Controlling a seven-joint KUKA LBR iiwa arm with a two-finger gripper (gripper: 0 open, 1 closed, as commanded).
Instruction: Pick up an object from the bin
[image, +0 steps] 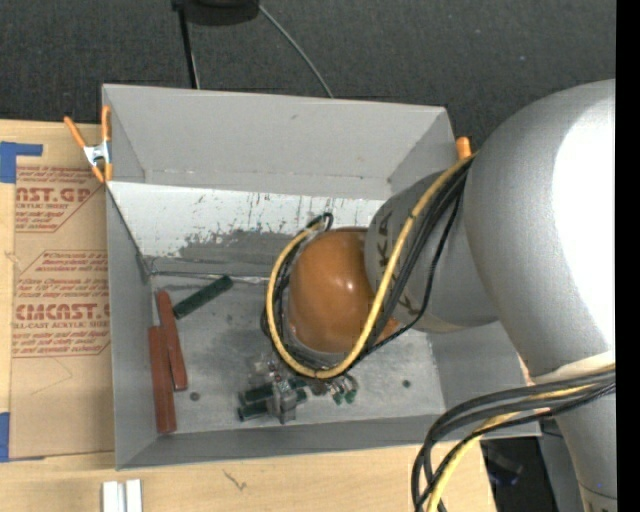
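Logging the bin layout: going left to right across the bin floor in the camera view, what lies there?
reddish-brown bars → dark green stick → gripper, below the arm's orange cover

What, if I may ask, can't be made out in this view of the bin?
Camera view:
- gripper: mostly hidden under the arm's orange cover.
- bin floor on the right: covered by the arm and its cables.
- small dark pieces beside the gripper: too small to identify.
- Whether the gripper holds anything: cannot tell.

Silver arm (560, 230), orange cover (335, 290), yellow-black cables (408, 252).
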